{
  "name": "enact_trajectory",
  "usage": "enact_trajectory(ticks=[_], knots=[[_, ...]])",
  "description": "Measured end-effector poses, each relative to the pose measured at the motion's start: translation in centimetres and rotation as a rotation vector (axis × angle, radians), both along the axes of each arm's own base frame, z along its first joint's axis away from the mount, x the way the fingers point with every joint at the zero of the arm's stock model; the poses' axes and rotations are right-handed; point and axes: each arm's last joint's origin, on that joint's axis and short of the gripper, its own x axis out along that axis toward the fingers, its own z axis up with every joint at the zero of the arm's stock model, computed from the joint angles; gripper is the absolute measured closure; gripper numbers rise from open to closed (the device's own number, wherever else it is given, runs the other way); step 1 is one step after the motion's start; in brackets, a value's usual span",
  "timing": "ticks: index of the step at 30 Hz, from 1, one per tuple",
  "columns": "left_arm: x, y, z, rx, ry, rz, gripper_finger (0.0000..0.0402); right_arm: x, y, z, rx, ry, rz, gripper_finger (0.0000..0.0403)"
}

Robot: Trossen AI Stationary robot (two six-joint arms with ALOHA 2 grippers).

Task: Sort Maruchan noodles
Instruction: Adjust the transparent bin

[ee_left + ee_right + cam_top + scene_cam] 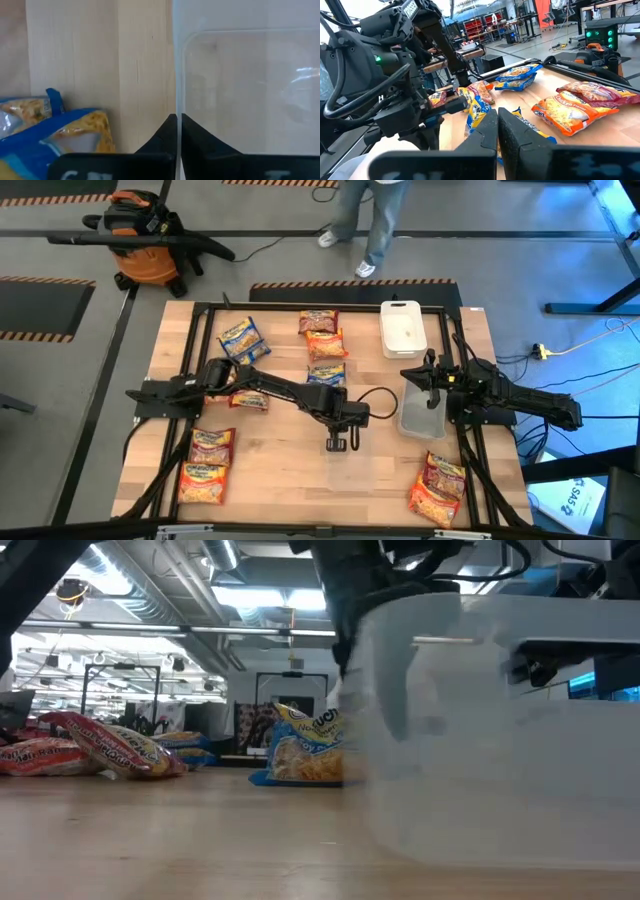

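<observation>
On the counter [290,470], going left to right in the high view: 2 Maruchan noodles packets [205,465] lie at the lower left edge, a blue packet [241,340] near the upper left, and 3 packets [324,345] run down the upper centre. The left end effector [338,443] sits centre frame, fingers pressed together on the wall of a clear container, with wood below it. Another clear container [424,407] lies just right; the right end effector [432,372] is at its upper rim, clenched. A white bin [402,328] lies above; 2 packets [438,488] at lower right. In the low view the container blurs the right half
</observation>
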Motion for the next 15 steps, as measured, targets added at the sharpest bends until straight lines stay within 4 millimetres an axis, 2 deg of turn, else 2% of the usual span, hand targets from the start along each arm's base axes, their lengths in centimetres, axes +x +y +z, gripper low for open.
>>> enact_trajectory(ticks=[15], knots=[[-1.9,-1.7,0.2,0.079,0.123,-0.011,0.0397,0.0,0.0,0.0,0.000,0.000,0.000,0.0402]])
